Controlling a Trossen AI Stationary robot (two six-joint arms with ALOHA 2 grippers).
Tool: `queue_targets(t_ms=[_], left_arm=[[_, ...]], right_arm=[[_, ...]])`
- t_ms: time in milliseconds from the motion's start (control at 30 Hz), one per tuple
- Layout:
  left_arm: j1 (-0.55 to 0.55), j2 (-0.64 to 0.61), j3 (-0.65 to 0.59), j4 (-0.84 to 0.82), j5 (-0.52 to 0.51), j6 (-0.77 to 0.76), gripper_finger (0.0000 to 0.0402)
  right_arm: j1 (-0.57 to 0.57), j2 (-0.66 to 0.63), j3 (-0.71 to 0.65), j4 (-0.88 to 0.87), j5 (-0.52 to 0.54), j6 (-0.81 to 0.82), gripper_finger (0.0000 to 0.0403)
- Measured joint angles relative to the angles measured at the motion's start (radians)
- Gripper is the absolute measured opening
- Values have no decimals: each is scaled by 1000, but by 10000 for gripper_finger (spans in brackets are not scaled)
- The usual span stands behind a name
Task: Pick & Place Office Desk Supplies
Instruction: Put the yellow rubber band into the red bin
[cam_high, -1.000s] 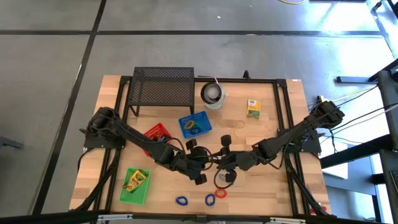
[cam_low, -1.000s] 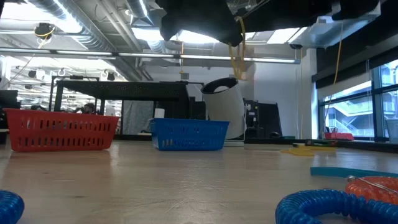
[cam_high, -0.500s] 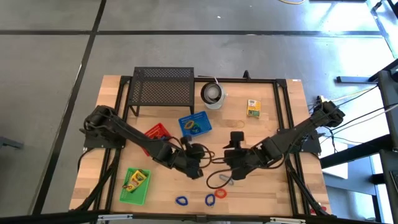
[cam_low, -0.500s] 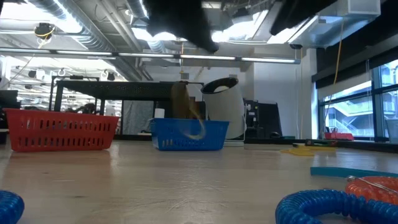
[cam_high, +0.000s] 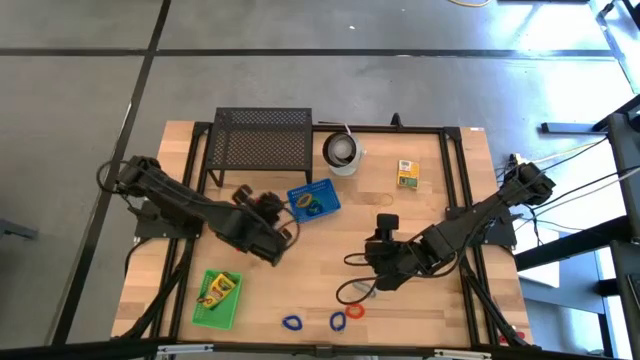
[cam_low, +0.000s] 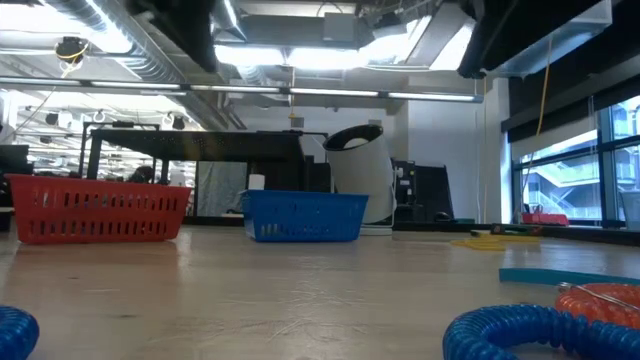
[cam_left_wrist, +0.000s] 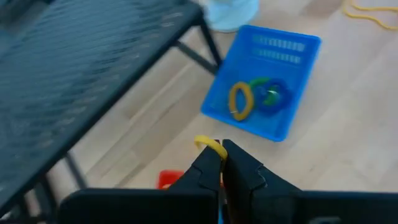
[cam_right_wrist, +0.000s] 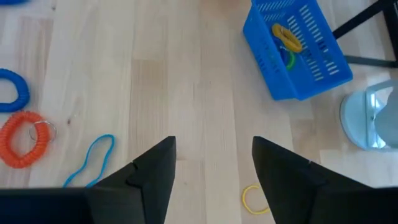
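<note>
My left gripper (cam_high: 283, 226) hovers just short of the blue basket (cam_high: 313, 200), shut on a thin yellow loop (cam_left_wrist: 209, 145). The basket (cam_left_wrist: 264, 93) holds a yellow, a green and a blue loop. My right gripper (cam_high: 370, 266) is open above the middle of the table; its wrist view looks down on a small yellow loop (cam_right_wrist: 252, 198), a thin blue loop (cam_right_wrist: 93, 158), an orange coil (cam_right_wrist: 23, 138) and a blue coil (cam_right_wrist: 13, 90) lying flat on the wood. A crayon box (cam_high: 406, 173) lies far right; another sits in the green basket (cam_high: 218, 297). My left gripper pinches the yellow loop between its two fingertips (cam_left_wrist: 205, 165). Only a short arc of the loop (cam_left_wrist: 205, 143) shows beyond the tips; the rest is hidden by the fingers. The loop is lifted clear of the table.
The black mesh stand (cam_high: 262, 140) and the white cup (cam_high: 342, 152) stand at the far edge. The red basket (cam_low: 95, 210) sits left of the blue one (cam_low: 303, 217). Blue coils (cam_low: 520, 335) and an orange coil (cam_low: 600, 298) lie near the front edge.
The two grippers were close together over the table's middle, the yellow loop hanging there. My left gripper has since swung toward the left and far edges, to the blue basket, taking the loop along. My right gripper has drawn back a little toward the right.
</note>
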Motion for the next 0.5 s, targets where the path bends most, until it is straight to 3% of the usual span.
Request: queue_targets(t_ms=[167, 333, 500], left_arm=[[-35, -28, 0, -130, -11, -151, 5], [-83, -13, 0, -215, 62, -260, 2], [-128, 18, 0, -248, 70, -329, 5]], right_arm=[[0, 0, -16, 2, 1, 28, 207], [0, 0, -34, 3, 19, 51, 205], [0, 0, -52, 4, 31, 52, 205]])
